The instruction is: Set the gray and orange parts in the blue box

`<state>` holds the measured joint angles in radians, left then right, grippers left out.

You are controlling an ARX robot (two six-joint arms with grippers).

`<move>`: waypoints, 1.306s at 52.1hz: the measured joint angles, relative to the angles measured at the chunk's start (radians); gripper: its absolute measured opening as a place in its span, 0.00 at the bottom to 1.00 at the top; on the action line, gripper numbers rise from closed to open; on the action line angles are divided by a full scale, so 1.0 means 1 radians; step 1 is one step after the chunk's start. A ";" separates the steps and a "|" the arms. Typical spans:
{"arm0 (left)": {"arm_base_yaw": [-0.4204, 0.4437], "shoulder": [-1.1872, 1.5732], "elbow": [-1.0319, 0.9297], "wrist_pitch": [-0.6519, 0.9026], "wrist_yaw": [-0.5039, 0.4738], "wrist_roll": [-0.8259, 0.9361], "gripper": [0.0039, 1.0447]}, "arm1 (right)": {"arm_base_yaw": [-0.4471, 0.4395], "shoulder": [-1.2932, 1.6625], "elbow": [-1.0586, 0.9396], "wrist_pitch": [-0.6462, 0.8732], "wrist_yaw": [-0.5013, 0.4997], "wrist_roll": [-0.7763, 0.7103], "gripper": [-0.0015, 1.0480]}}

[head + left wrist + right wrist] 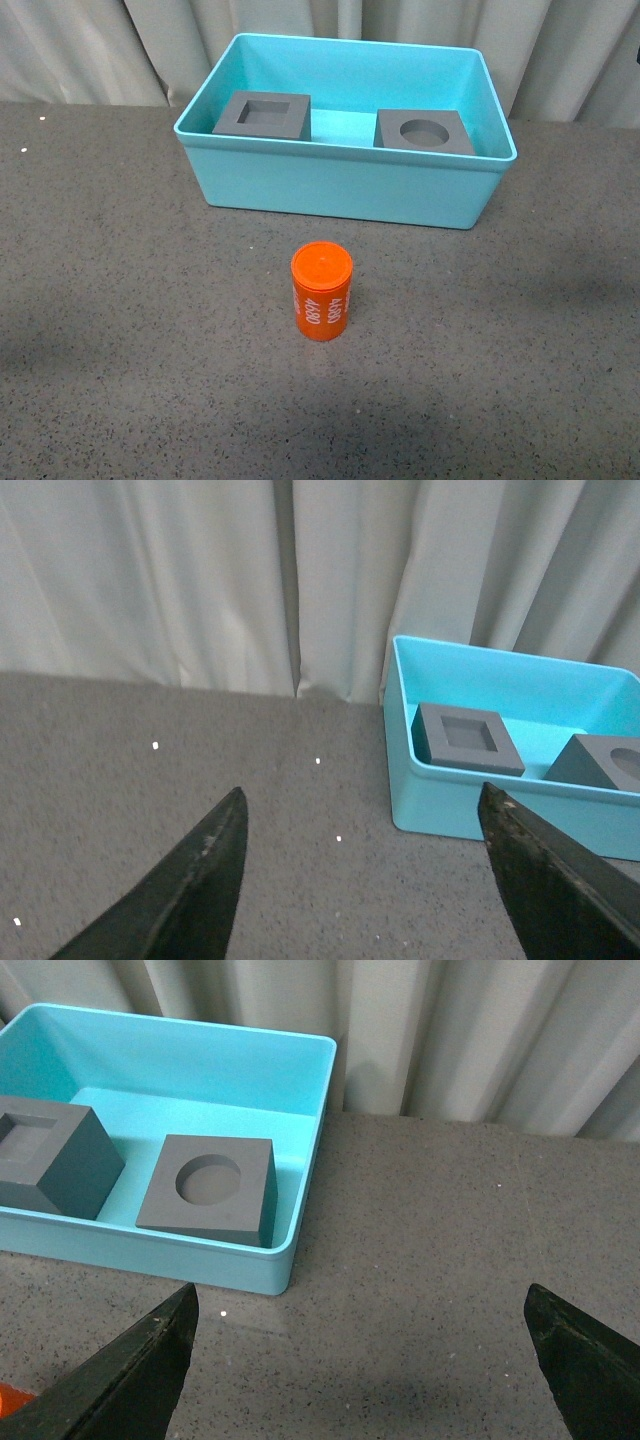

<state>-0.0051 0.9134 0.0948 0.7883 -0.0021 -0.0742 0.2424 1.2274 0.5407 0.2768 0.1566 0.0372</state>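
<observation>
The blue box [340, 185] stands at the back middle of the table. Inside it lie two gray cubes: one with a square recess [263, 114] on the left, one with a round recess [424, 131] on the right. An orange cylinder [321, 291] with white digits stands upright on the table in front of the box. Neither arm shows in the front view. My left gripper [362, 810] is open over bare table beside the blue box [440, 800]. My right gripper [362, 1305] is open over bare table next to the blue box [230, 1265], with a sliver of orange [8, 1396] at the frame edge.
Pale curtains [120, 45] hang behind the dark speckled table [120, 330]. Small white specks [155, 745] dot the tabletop.
</observation>
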 joint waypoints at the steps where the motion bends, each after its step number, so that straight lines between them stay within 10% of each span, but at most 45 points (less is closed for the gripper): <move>1: 0.000 -0.005 -0.006 0.012 0.001 0.011 0.60 | 0.000 0.000 0.000 0.000 0.000 0.000 0.91; 17: 0.003 -0.199 -0.076 -0.097 0.002 0.058 0.03 | 0.000 -0.002 0.000 0.000 0.000 0.000 0.91; 68: 0.003 -0.702 -0.077 -0.573 0.002 0.066 0.03 | 0.000 -0.002 0.000 0.000 0.000 0.000 0.91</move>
<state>-0.0025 0.2111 0.0181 0.2150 -0.0002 -0.0078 0.2424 1.2251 0.5407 0.2768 0.1566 0.0372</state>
